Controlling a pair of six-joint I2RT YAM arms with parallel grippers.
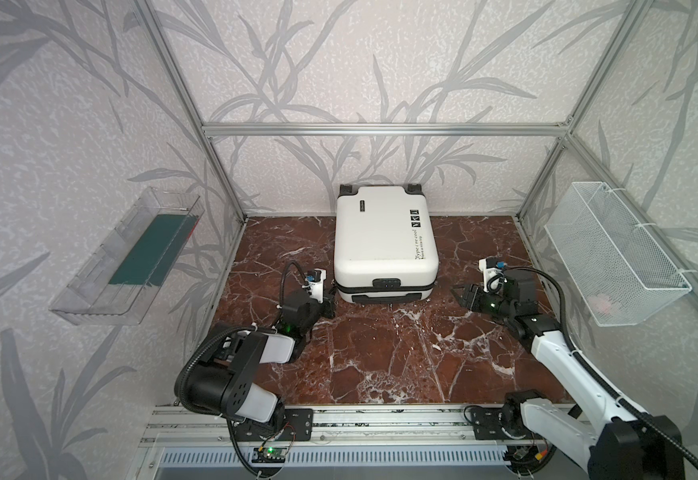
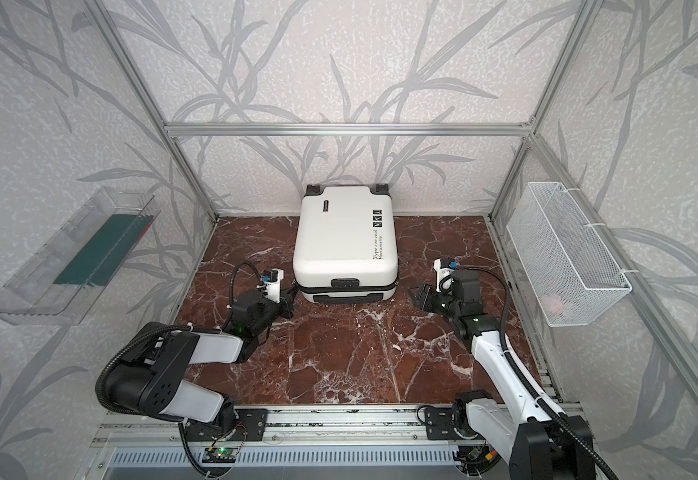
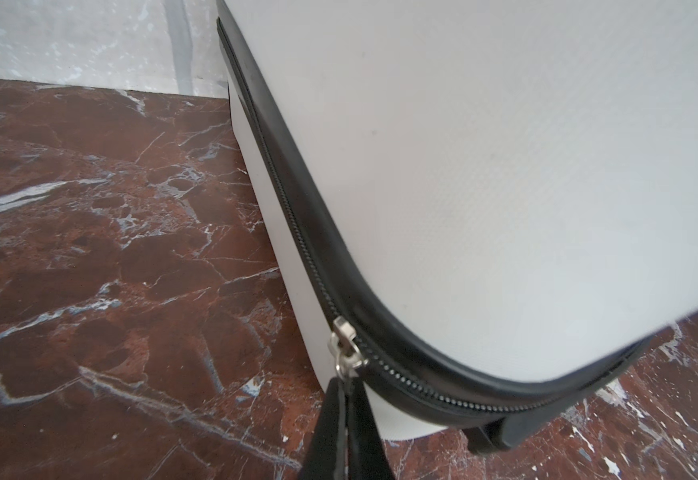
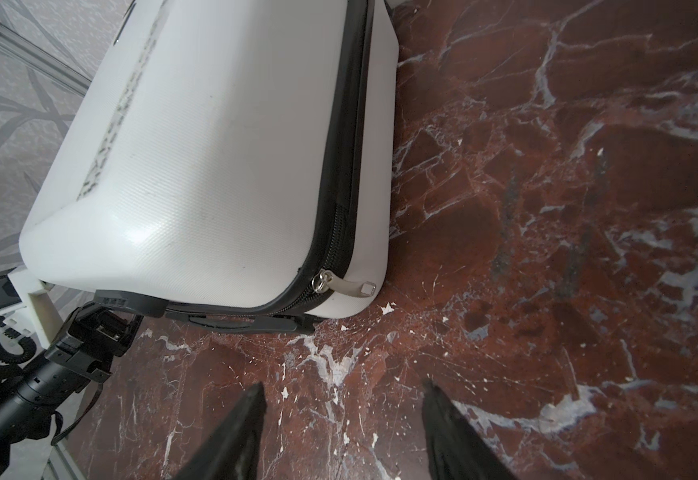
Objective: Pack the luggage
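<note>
The luggage [image 1: 384, 241] [image 2: 345, 241], a white hard-shell suitcase, lies shut and flat at the back of the marble floor in both top views. A black zipper band [image 3: 297, 216] runs around its side. My left gripper [image 1: 331, 298] [image 2: 293, 297] [image 3: 349, 392] is at the suitcase's front left corner, shut on the pull tab that hangs from the silver zipper slider [image 3: 344, 347]. My right gripper [image 1: 461, 296] [image 2: 415, 297] [image 4: 343, 390] hovers open over bare floor off the front right corner, holding nothing. A second zipper pull [image 4: 349, 286] lies at that corner, apart from its fingertips.
A clear plastic bin [image 1: 131, 257] holding a dark green flat item hangs on the left wall. On the right wall hangs a white wire basket [image 1: 617, 253] with something pink inside. Aluminium frame posts stand at the back corners.
</note>
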